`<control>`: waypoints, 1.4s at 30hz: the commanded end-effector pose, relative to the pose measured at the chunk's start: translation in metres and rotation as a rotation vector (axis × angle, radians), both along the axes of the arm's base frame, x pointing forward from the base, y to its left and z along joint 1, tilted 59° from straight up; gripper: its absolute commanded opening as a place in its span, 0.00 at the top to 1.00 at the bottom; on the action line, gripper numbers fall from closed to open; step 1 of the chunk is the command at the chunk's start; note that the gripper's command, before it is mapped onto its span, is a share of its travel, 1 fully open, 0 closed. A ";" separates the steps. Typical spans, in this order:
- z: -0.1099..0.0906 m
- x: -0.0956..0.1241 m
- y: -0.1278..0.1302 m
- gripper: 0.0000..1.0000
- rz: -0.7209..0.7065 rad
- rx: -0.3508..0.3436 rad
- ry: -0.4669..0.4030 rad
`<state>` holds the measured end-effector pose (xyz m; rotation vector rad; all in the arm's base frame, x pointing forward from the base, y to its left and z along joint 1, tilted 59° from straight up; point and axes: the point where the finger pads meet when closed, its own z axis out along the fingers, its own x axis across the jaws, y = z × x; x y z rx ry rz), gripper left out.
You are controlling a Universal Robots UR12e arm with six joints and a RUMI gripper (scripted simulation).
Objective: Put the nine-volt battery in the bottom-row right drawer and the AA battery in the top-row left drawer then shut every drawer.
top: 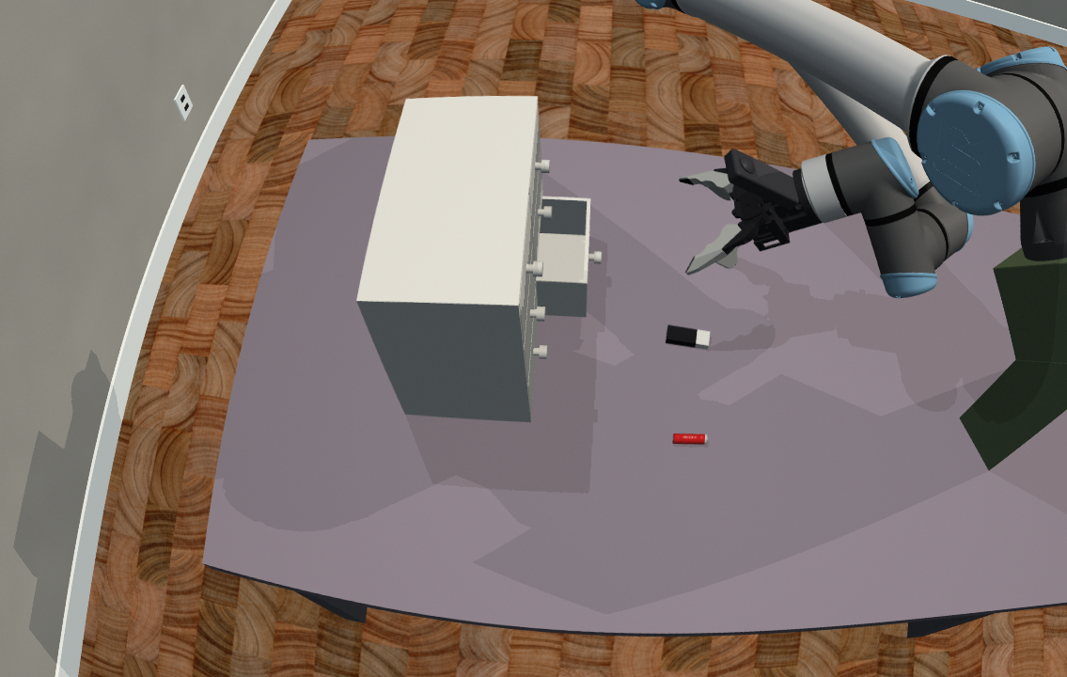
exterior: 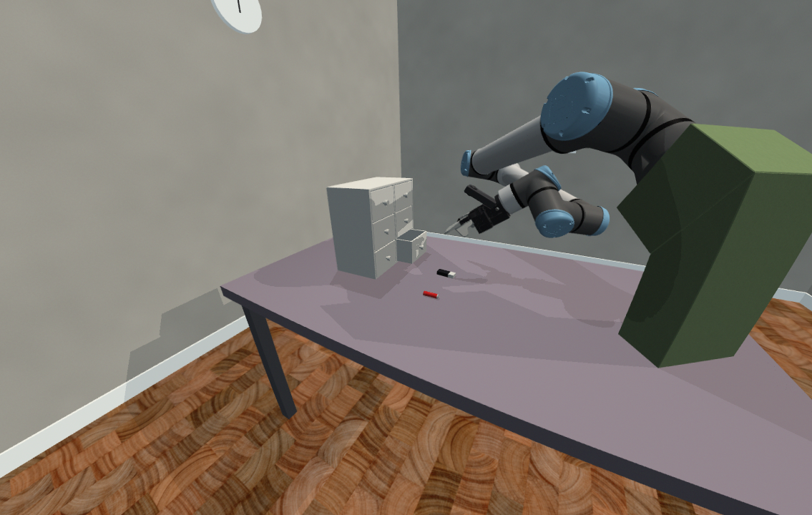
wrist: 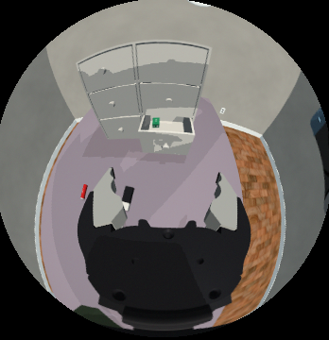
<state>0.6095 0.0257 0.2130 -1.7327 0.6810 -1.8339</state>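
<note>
We have the pincer (top: 684,226) (exterior: 453,232) (wrist: 165,171) spread wide and released, its two pale fingers well apart with nothing held between them and nothing touched. We see it raised above the table (top: 688,539) (exterior: 460,352) (wrist: 70,236) and pointing toward the drawers.

The small green block (wrist: 156,122), which we take for the nine-volt battery, shows in the wrist view only. It looks blocky, with a dark patch on it, too small for us to read. It lies ahead of the pincer, inside the pulled-out right drawer of the bottom row (top: 588,214) (exterior: 420,246) (wrist: 155,143), toward that drawer's left side.

The AA battery (top: 688,438) (exterior: 430,294) (wrist: 84,191) is a slim red cylinder with a pale end, lying on its side on the table, below the pincer and well to its left as we face the drawers. A black block with a white end (top: 681,336) (exterior: 444,272) (wrist: 129,195) lies nearer, below and left of the pincer. The chest (top: 452,201) (exterior: 350,230) (wrist: 171,71) stands upright ahead of it, the other five drawers shut.
</note>
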 end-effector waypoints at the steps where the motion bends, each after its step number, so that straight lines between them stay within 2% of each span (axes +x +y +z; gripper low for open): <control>1: 0.000 0.002 0.000 0.00 0.015 0.000 -0.013; 15: -0.001 0.009 -0.001 0.00 0.056 -0.003 -0.051; 35: -0.001 0.010 -0.002 0.00 0.065 -0.003 -0.059; 36: -0.001 0.010 -0.002 0.80 0.065 -0.003 -0.059; 42: -0.001 0.010 -0.002 0.80 0.065 -0.003 -0.059</control>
